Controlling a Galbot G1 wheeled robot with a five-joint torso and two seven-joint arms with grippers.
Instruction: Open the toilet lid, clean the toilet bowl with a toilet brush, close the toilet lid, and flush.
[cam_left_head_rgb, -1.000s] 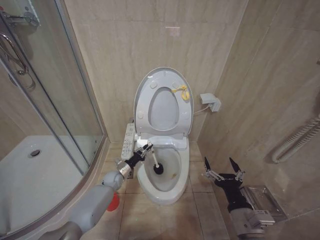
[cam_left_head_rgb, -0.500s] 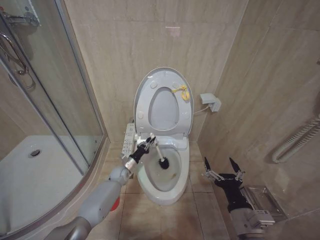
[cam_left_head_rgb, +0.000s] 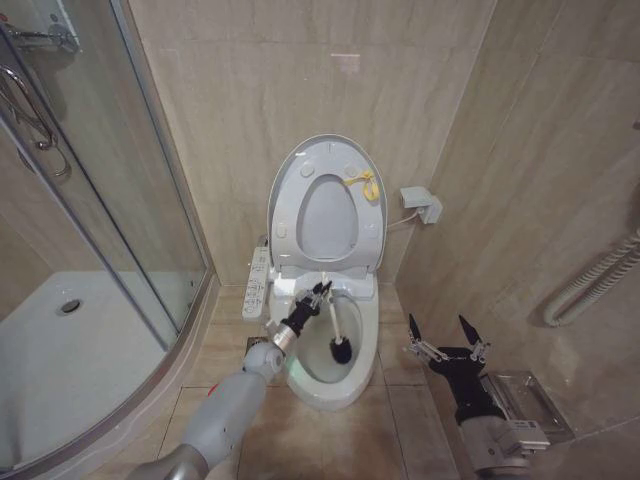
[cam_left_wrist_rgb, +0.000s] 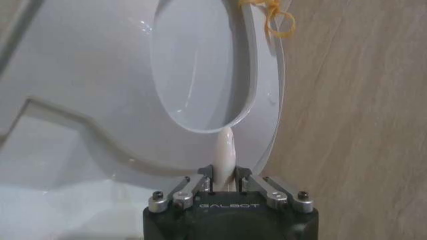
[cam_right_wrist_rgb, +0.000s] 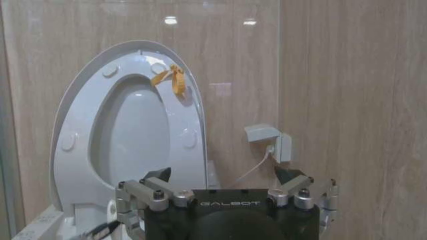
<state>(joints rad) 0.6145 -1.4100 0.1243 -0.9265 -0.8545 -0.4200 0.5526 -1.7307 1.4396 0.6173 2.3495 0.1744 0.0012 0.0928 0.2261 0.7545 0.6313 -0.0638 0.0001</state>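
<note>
The lid stands upright against the back wall, with the seat raised flat against it; a yellow tag hangs at the seat's 1 o'clock edge. Below them the bowl lies open, its inner basin stained brownish.

The left gripper reaches in from 7 o'clock and sits over the bowl's rear rim, at about 11 o'clock of the basin. Its fingers are clamped on the white handle of the brush. The handle slants down toward 5 o'clock, and the dark bristle head rests inside the basin near its centre. In the left wrist view the handle rises between the closed fingers toward the raised seat.

The right gripper waits at 3 o'clock of the bowl, well apart from it, near the right wall, fingers spread wide. In the right wrist view those fingers frame the upright lid and a wall socket

A control panel sits at the bowl's 9 o'clock side, and a glass shower door stands further toward 9 o'clock
</note>
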